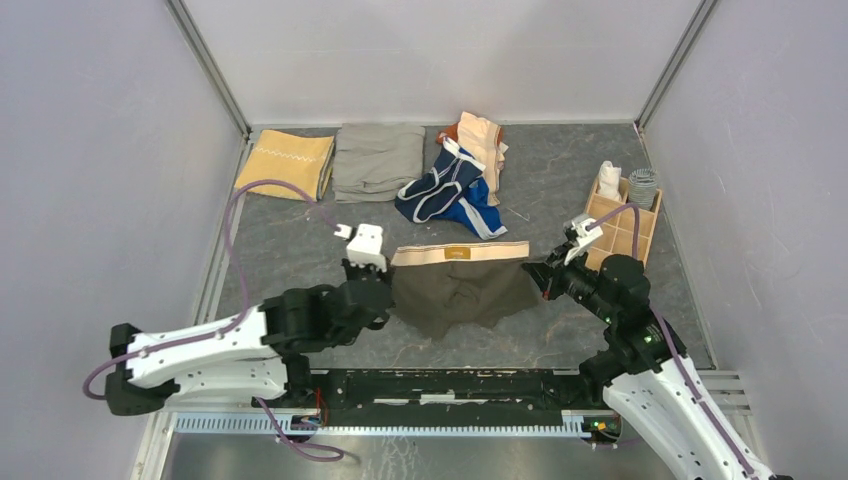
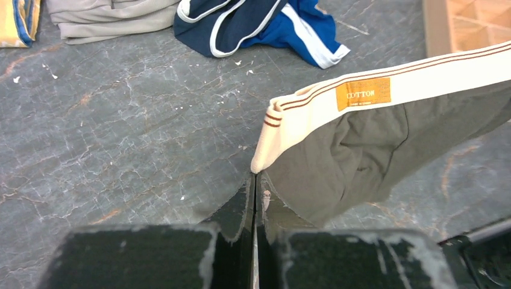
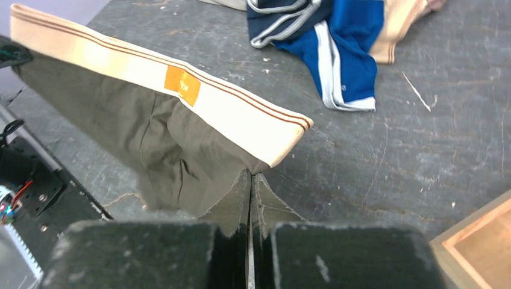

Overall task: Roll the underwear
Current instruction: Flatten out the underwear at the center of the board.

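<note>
Grippers low in frame: left gripper (image 1: 388, 288) was pinched closed on left waistband corner of dark grey-brown briefs (image 1: 460, 295), right gripper (image 1: 533, 272) clamped on right corner, briefs stretched between them at centre. Beyond, navy briefs (image 1: 432, 190) lay heaped upper centre, mustard cloth (image 1: 285, 162) upper left.

Both arms have white shells and black joints. The left arm (image 1: 200, 350) sits at the left end of the black base rail (image 1: 470, 385), the right arm (image 1: 665, 410) at its right end. A lilac cable (image 1: 230, 225) loops above the rail's left end. The left gripper (image 2: 254, 180) and right gripper (image 3: 250, 177) have 2 black fingers each, edges chipped whitish.
</note>
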### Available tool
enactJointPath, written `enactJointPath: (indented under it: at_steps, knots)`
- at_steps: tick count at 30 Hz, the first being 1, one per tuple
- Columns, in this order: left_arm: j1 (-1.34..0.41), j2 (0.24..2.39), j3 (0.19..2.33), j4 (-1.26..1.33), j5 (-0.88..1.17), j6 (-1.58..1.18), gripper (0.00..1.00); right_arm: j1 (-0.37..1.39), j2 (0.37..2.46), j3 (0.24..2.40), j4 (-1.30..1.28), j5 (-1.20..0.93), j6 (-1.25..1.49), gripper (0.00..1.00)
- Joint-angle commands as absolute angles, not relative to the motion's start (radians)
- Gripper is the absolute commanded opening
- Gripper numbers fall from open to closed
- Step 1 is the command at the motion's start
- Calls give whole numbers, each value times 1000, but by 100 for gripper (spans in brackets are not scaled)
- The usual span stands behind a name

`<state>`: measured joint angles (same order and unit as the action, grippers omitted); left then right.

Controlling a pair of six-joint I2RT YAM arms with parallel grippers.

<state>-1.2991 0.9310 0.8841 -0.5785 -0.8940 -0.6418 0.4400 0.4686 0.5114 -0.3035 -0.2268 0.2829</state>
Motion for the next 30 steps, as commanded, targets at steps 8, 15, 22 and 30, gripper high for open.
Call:
enactJointPath:
  at_steps: [8, 15, 22, 30]
  knots:
    - [-1299, 623, 879, -752, -738, -712, 2, 440, 408, 695, -518, -546, 156, 0]
    - [-1299, 633, 918, -831, -764, -770, 2, 439, 467, 709, -593, -349, 219, 0]
    - [-1254, 845, 782, -620, -1099, -853, 2, 440, 624, 399, -254, -27, 288, 0]
    - [-886, 1214, 663, -41, -820, -620, 2, 440, 933, 338, 35, 34, 255, 0]
